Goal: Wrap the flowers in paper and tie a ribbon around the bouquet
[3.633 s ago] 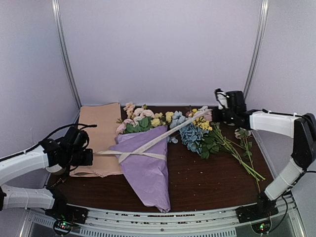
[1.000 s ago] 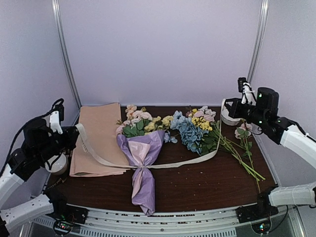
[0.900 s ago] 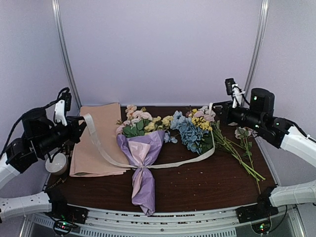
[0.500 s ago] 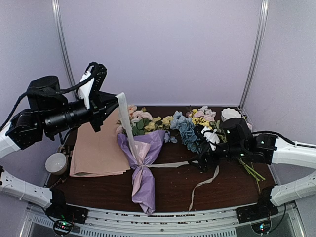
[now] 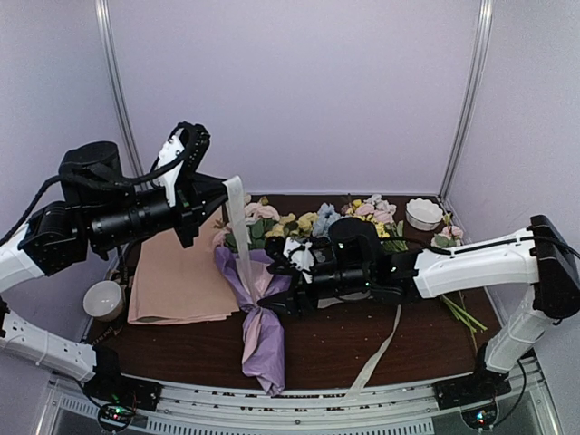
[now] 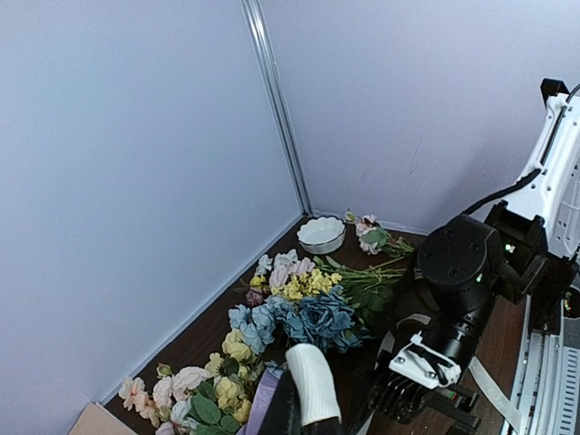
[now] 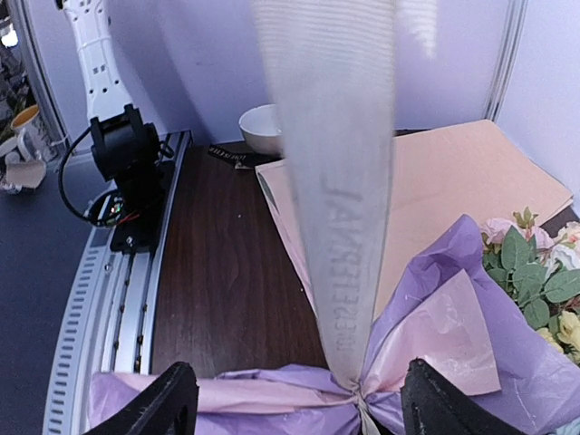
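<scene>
The bouquet [image 5: 265,340] lies on the dark brown wooden table [image 5: 426,349]. It is a cone of thin, crinkled paper [image 7: 444,317], lilac on one face and pale pink on the other, pinched to a narrow neck. The flowers [image 5: 272,227] show at its wide far end. The ribbon [image 7: 340,245] is flat, woven and cream with faint letters. It rises taut from the neck to the left gripper [image 5: 227,188], which is closed on its upper end; the other end trails toward the front edge. The right gripper [image 7: 299,403] is wide open, one finger on each side of the neck. Smooth tan sheets [image 5: 177,272] and a white bowl [image 5: 423,213] are on the table too. The walls [image 5: 299,91] are plain pale lilac.
</scene>
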`<state>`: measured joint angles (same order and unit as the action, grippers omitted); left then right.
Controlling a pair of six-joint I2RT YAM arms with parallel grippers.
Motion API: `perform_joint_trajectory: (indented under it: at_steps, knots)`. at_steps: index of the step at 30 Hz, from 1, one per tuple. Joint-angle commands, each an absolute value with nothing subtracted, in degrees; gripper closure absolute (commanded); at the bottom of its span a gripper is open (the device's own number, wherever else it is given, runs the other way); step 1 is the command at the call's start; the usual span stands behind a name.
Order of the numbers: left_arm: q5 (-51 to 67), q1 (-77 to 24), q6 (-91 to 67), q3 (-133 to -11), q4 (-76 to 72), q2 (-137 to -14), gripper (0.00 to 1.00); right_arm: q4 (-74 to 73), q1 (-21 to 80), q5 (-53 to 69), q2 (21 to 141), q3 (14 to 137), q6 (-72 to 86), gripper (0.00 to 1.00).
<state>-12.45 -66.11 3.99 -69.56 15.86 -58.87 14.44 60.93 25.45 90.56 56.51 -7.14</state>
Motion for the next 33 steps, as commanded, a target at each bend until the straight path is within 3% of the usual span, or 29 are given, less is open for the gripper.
perform_joint_trajectory:
  at_steps: [1,4,5,9,12,15,17,24,29,33]
  knots:
    - [-14.28,-66.36,4.53,-68.35,11.56,-57.43,1.0,22.72,61.5,27.42,97.4,62.46,-3.01,0.29]
    - [-15.66,-66.36,4.6,-67.68,11.43,-56.56,1.0,22.04,61.57,27.35,101.74,66.18,-1.23,0.59]
    - [-16.04,-66.36,4.41,-67.41,11.43,-56.29,1.0,20.97,61.52,27.06,102.81,67.09,-0.76,0.64]
    - [-16.92,-66.36,3.26,-65.36,10.95,-54.4,1.0,21.21,61.31,25.43,104.33,67.68,0.42,0.69]
    - [-17.54,-66.36,2.56,-64.14,11.0,-53.05,1.0,20.64,61.31,24.66,105.13,68.26,0.87,0.84]
    - [-18.42,-66.36,1.66,-62.71,11.1,-51.28,1.0,21.18,61.1,25.01,105.18,67.58,1.62,0.9]
    - [-18.96,-66.29,1.0,-61.89,11.27,-50.3,1.0,21.51,61.17,24.61,105.21,67.34,2.17,1.0]
    - [-18.64,-66.36,-1.71,-60.3,15.94,-49.32,1.0,22.74,60.87,22.49,104.66,66.12,2.56,1.0]
    - [-16.44,-67.81,-7.59,-50.33,23.82,-48.36,1.0,22.86,58.73,21.99,103.54,64.77,4.04,1.0]
    - [-19.64,-75.27,-12.78,-37.45,19.76,-49.91,0.78,21.72,58.21,22.15,103.07,64.89,2.81,1.0]
